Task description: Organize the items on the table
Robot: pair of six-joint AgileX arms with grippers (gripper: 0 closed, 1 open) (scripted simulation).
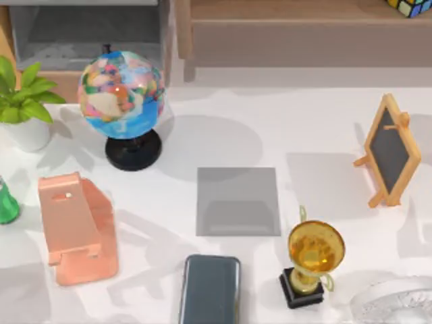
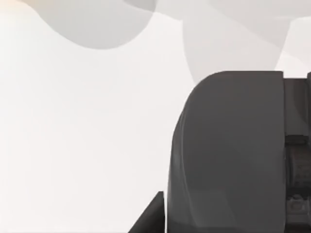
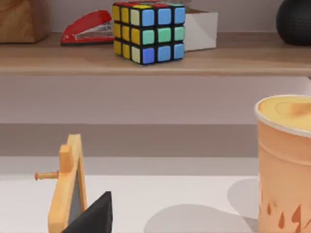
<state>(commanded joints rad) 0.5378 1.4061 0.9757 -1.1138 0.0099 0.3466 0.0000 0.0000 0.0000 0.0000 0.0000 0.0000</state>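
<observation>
1. White and matte, the table (image 1: 317,128) stretched wide under soft grey shadows, with a brown wooden shelf unit (image 1: 290,34) standing along its far edge.
2. At the near edge, about the middle of the top view, the blue-grey smartphone (image 1: 210,289) lay flat with its glossy face up, partly cut off by the frame.
3. Just beyond the smartphone a flat grey square mat (image 1: 238,201) rested on the table, apart from it.
4. To the phone's left a pink phone stand (image 1: 75,226) sat on the surface; to its right stood a gold trophy (image 1: 312,260) on a black base.
5. Farther back on the left a colourful globe (image 1: 121,94) rose on a black foot, with a potted green plant (image 1: 23,101) at the left edge and part of a green bottle (image 1: 7,202) below it.
6. On the right side a small wood-framed chalkboard (image 1: 390,150) stood tilted on its easel, and a pale round wire object (image 1: 395,304) lay in the near right corner.
7. From the right wrist view the shelf held a colour cube (image 3: 148,31), a red stapler (image 3: 87,28) and a white box (image 3: 200,30); a peach paper cup (image 3: 284,165) stood on the table near the camera.
8. One dark finger tip of the right gripper (image 3: 95,216) showed beside the chalkboard; how far it was open could not be told.
9. Over bare white tabletop, the left wrist view showed a large dark-grey rounded shape (image 2: 228,155) close to the camera; whether it was the mouse or part of the left gripper could not be told, nor could that gripper's opening.
</observation>
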